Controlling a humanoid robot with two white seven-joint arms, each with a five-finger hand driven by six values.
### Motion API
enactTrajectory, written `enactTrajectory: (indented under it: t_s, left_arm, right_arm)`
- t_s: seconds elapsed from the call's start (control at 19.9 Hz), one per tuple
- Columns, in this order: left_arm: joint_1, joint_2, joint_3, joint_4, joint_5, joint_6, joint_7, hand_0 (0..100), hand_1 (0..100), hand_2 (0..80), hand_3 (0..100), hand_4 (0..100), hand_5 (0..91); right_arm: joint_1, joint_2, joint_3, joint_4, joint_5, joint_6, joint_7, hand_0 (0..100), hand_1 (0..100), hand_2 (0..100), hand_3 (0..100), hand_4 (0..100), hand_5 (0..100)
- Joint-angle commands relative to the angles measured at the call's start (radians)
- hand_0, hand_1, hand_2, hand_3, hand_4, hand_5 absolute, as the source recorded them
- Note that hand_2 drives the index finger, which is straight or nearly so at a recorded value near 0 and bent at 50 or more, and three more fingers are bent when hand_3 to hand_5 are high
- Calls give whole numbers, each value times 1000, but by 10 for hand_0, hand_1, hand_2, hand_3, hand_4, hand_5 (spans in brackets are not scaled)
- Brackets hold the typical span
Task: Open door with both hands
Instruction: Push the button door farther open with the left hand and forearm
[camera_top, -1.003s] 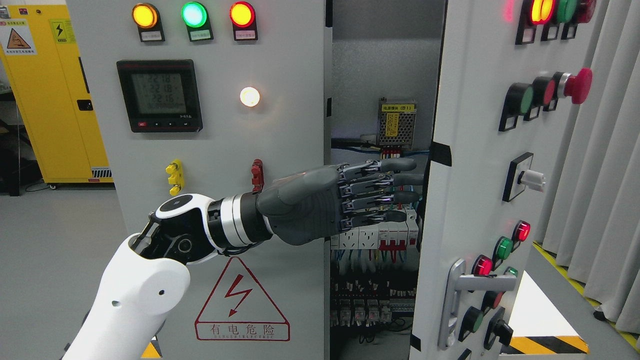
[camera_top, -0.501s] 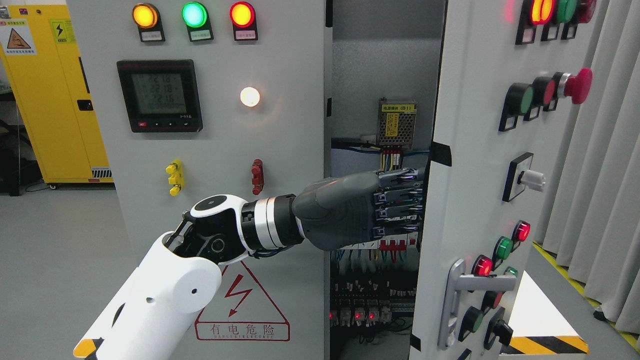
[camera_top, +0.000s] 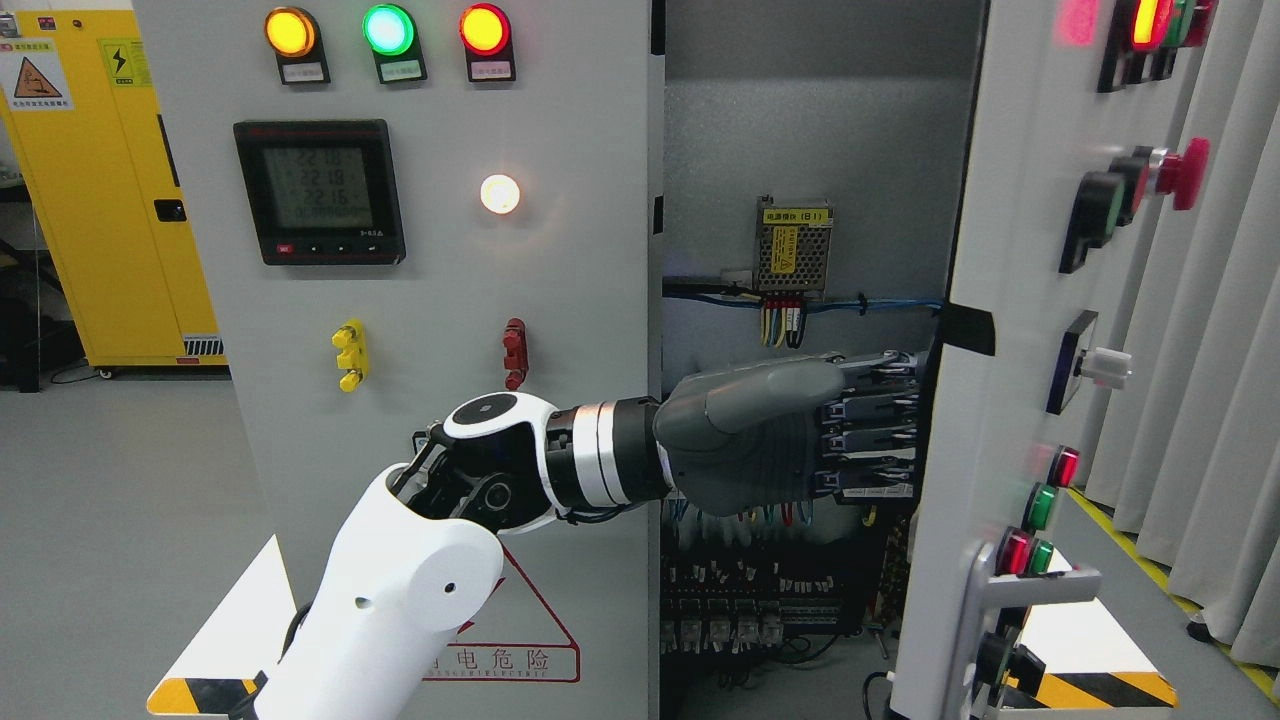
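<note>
A left robot hand (camera_top: 800, 440) reaches across to the inner edge of a grey cabinet door (camera_top: 1010, 420) at the right of the head view, its fingers (camera_top: 880, 430) running behind that edge; whether they are curled onto it cannot be told. The door stands partly open beside the wiring bay (camera_top: 790, 300), its face set with coloured lamps, a red mushroom button (camera_top: 1180, 172), a white selector knob (camera_top: 1098, 366) and a metal lever handle (camera_top: 1040, 585) low down. It looks like stiff sheet metal, fairly heavy on its hinges; the free edge or the handle seem the sound places to hold. No right arm shows.
</note>
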Motion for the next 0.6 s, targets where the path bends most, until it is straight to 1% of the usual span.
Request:
enactTrajectory:
  t_s: [0.0,0.25,0.45,0.55]
  left_arm:
    - [-4,-74,-9,-32,-4,0,1,120,556,0,0,0,0]
    - [-10,-119,-9,-52,-4,2,6,120,556,0,0,0,0]
    - [-10,-160,-12,-67,-9,14,43,120,556,0,0,0,0]
    - [-10,-183,-24,-67,-27,14,61,120,556,0,0,0,0]
  right_arm:
    - [0,-1,-25,0,-22,0,1,0,500,40,0,0,0]
    - [0,-1,-26,0,-22,0,1,0,500,40,0,0,0]
    - [0,-1,-26,0,-22,0,1,0,500,40,0,0,0]
    - [0,-1,-26,0,-22,0,1,0,500,40,0,0,0]
